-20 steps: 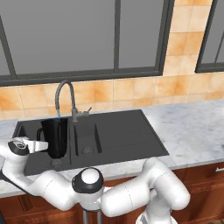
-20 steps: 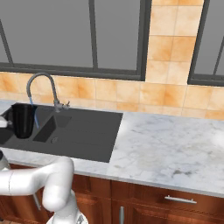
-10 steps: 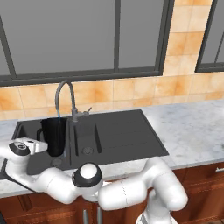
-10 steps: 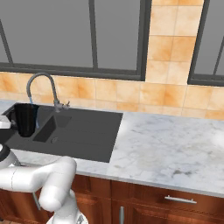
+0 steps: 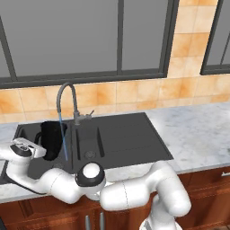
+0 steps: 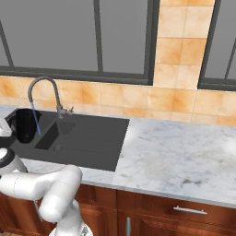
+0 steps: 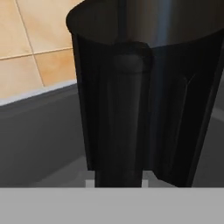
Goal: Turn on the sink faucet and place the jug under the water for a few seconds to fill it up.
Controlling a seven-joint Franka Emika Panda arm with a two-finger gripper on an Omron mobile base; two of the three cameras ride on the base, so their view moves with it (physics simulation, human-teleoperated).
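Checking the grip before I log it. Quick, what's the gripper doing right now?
Gripper: closed on the handle of the black jug, holding it over the sink beside the water stream.

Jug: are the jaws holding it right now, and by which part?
Yes. The gripper is shut on the jug, holding it by its side handle, which runs up the middle of the hand view between the jaws.

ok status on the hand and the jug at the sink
Hand shut on black tapered jug. Blue water stream running just beside jug, not into it. Nothing in the way.
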